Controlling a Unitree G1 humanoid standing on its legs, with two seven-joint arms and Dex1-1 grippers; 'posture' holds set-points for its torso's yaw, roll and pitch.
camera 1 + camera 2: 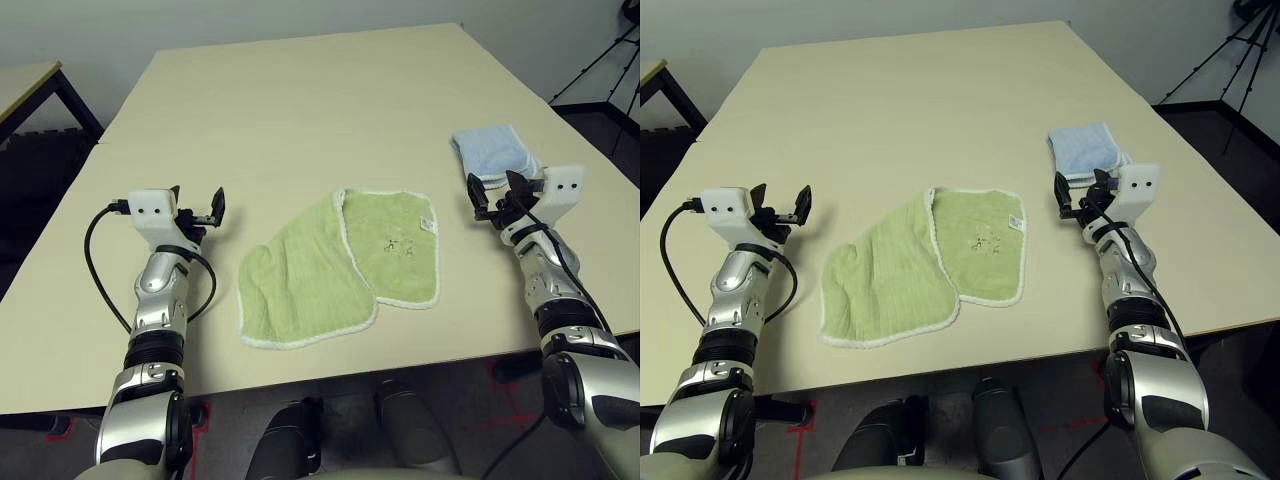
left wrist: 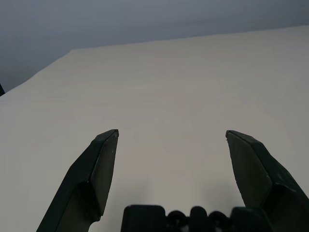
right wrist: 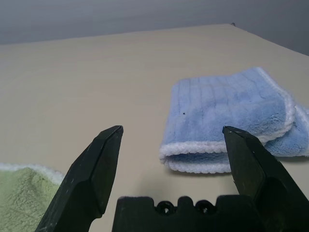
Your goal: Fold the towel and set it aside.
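Light green terry is what you have at the middle of the near table: the towel (image 1: 340,268) lies flat but partly folded, one part lapped over the other along a white-stitched edge that runs from its far side toward the near side. A small white label (image 1: 428,225) sits at the towel's 1 o'clock corner — any print on it is too small to read. A small dark pattern marks the right-hand part, and you cannot make out what it is.

From the towel, your left gripper (image 1: 197,212) is at 9 o'clock, well apart from the cloth, raised over bare table (image 1: 300,110). Its two black fingers (image 2: 99,169) stand wide apart with nothing between them.

Your right gripper (image 1: 493,196) is at about 2 o'clock from the towel, near its label corner but not touching it. Its fingers (image 3: 94,179) are likewise spread wide and grip nothing — the wrist view shows a green corner just beside one finger and the blue cloth beyond the other.

That blue cloth (image 1: 492,152) is folded, white-edged, and lies at 12 o'clock from the right gripper, just past its fingertips, apart from the towel.

A tripod (image 1: 605,65) stands on the floor off the table's far right corner.
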